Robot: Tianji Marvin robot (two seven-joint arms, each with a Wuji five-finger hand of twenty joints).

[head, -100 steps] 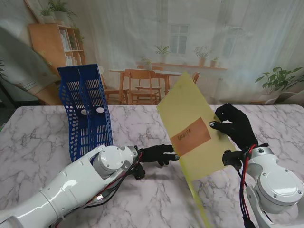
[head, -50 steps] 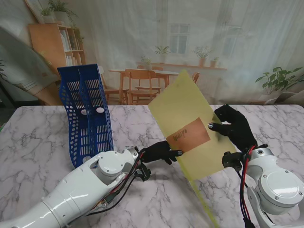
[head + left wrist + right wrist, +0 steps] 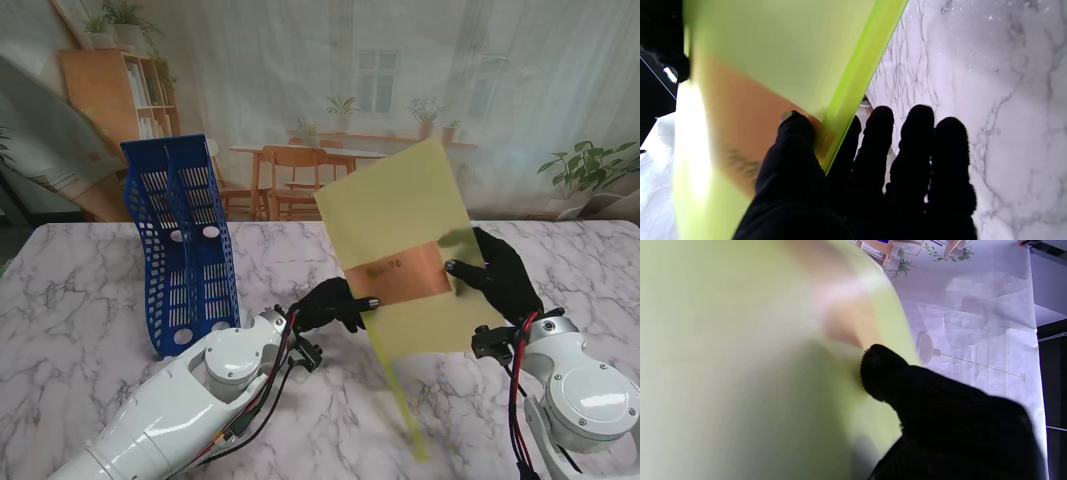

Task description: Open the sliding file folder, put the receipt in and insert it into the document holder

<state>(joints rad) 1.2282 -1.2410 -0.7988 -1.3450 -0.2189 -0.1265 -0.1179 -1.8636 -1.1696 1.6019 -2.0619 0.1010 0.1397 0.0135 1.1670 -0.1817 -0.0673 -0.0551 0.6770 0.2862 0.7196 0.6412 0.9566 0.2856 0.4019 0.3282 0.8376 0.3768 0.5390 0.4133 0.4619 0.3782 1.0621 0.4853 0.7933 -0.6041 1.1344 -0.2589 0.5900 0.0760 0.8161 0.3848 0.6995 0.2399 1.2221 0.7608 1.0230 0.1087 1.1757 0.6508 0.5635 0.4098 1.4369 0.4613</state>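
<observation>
The yellow-green translucent file folder [image 3: 400, 215] stands nearly upright above the table, held between both hands. An orange-brown receipt [image 3: 398, 277] shows through it. My left hand [image 3: 332, 303], in a black glove, pinches the folder's left edge by the green slide bar [image 3: 395, 395]; the thumb [image 3: 791, 140] presses on the sheet, and the other fingers [image 3: 907, 156] lie behind it. My right hand [image 3: 497, 275] grips the right edge, thumb [image 3: 878, 371] on the folder [image 3: 740, 373]. The blue mesh document holder [image 3: 180, 240] stands at the far left.
A white marble table [image 3: 80, 300] lies under everything. A printed backdrop of a room hangs behind it. The holder leans a little, its open top facing up.
The folder has turned from a tilted diamond pose to more square and upright. My left hand has risen; the right hand has shifted slightly.
</observation>
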